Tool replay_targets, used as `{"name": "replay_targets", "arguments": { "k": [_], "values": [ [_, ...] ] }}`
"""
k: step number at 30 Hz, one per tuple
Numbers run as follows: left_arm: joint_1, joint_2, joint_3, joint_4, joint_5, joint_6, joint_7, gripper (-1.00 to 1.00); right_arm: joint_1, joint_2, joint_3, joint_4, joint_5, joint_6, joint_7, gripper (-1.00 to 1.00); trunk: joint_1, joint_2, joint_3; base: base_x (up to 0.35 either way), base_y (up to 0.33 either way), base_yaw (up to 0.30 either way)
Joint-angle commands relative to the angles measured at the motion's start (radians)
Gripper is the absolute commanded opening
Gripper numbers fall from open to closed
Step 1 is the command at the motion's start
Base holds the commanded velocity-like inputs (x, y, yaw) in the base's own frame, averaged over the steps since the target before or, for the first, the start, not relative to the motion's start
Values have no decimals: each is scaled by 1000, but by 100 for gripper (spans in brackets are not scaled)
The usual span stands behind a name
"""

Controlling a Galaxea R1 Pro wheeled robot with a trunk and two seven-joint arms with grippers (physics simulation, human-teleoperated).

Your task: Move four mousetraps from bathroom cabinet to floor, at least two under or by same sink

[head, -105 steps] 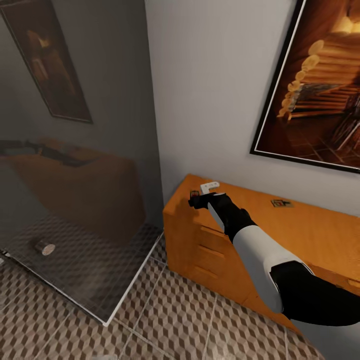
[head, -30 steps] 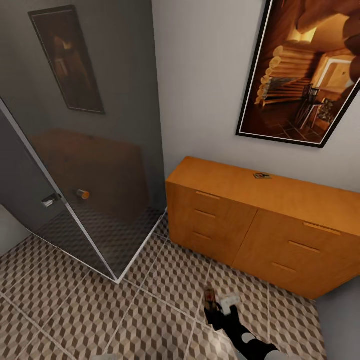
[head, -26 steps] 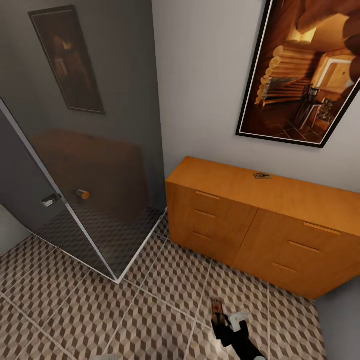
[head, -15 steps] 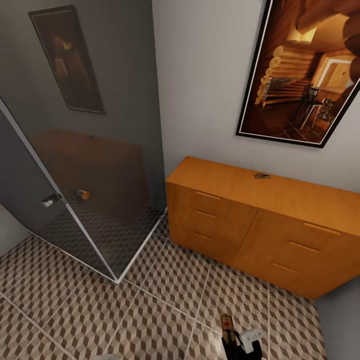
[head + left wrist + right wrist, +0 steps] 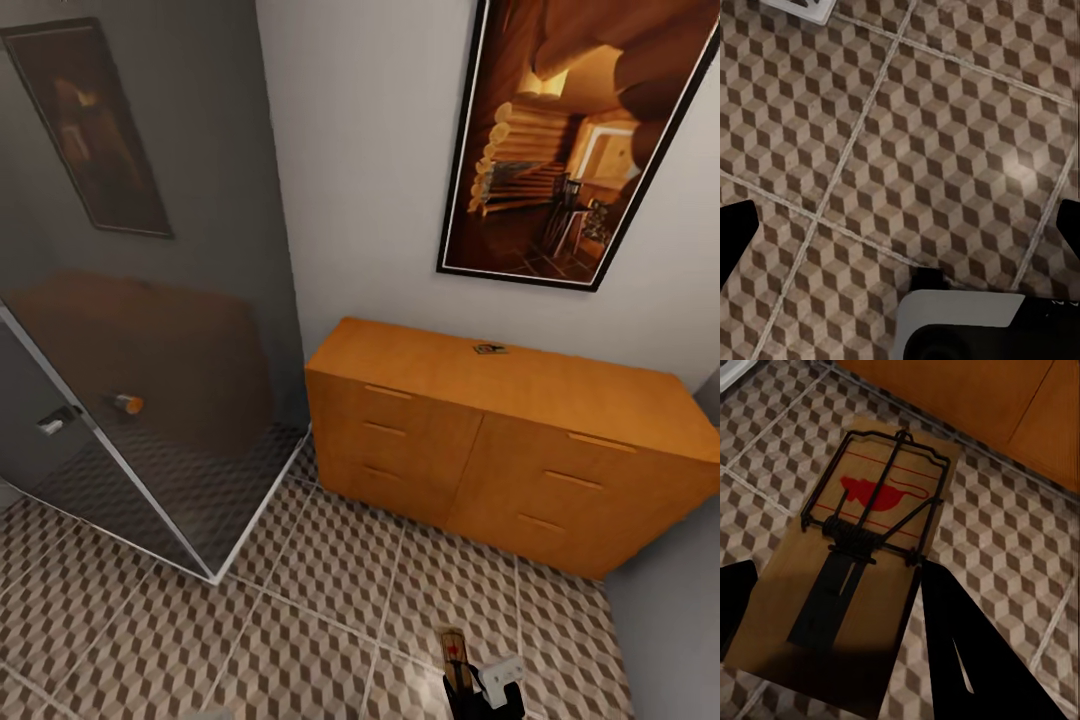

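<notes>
With my right gripper (image 5: 832,607) clamped on one mousetrap (image 5: 862,547) well above the patterned floor (image 5: 300,620), and another lying on the cabinet (image 5: 560,400), item in hand is mid-carry: next, find the sink, set it beside.

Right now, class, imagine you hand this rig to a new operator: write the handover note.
Right gripper: shut on a mousetrap, well above the bathroom floor in front of the cabinet; it does not touch the tiles.
Left gripper: open, nothing in it, above the floor.
A second mousetrap lies on the cabinet top.
I cannot account for the other two.
Left: release this one, fetch the rest, place at least two by the sink.
</notes>
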Motion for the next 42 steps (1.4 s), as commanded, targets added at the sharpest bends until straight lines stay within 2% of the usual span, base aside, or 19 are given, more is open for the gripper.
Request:
{"name": "replay_targets", "arguments": {
  "k": [1,10,27,42],
  "values": [
    [-1,-1,-9,3,4,-5,3,100,-1,0,-3,1,4,-3,1,-100,1,-2,-1,0,0,-221],
    [-1,-2,-9,3,4,-4,3,100,-1,1,-3,1,4,-3,1,-100,1,-2,10,0,23,-194],
    [-1,-3,-9,3,4,-4,3,100,-1,1,-3,1,4,-3,1,-100,1,-2,34,0,211,-167],
    [-1,-3,-9,3,4,-5,3,100,-1,1,-3,1,4,-3,3,-100,1,-2,55,0,20,-167]
  ]
}}
